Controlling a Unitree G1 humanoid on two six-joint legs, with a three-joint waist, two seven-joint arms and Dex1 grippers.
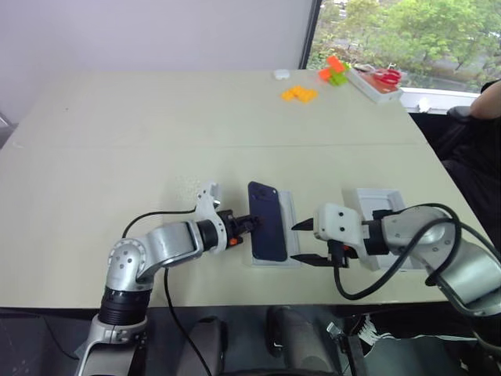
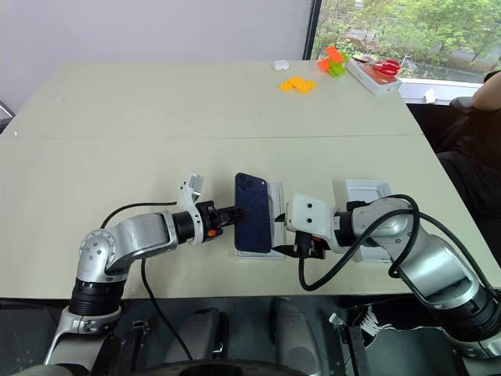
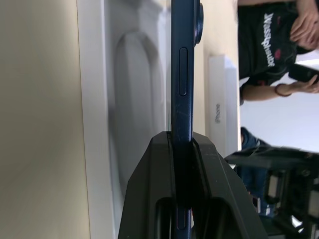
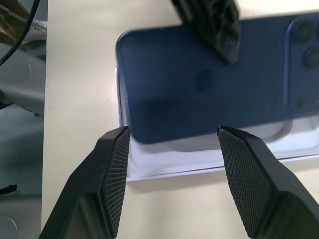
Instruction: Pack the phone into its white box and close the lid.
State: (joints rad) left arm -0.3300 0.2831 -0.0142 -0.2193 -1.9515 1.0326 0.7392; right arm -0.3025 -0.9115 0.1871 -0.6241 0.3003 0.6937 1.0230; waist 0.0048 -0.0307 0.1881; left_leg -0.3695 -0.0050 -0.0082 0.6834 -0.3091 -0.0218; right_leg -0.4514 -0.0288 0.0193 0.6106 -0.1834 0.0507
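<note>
The phone (image 1: 268, 227), dark blue with its camera cluster at the far end, hangs back-up just above a flat white insert (image 1: 290, 211) that has an oval recess (image 3: 134, 114). My left gripper (image 1: 252, 223) is shut on the phone's left long edge, and the pads (image 3: 159, 164) pinch both faces. My right gripper (image 1: 300, 242) stands open at the phone's right side, near its front end, with nothing between its fingers (image 4: 114, 164). A white open box piece (image 1: 374, 200), which looks like the lid lying inside up, sits partly under my right arm. The white box is in view.
At the far right of the table are orange blocks (image 1: 299, 93), green and orange pieces (image 1: 334, 72), a white case holding red scissors (image 1: 380, 81) and a small white object (image 1: 281, 74). A person (image 1: 489, 102) sits at the table's right edge.
</note>
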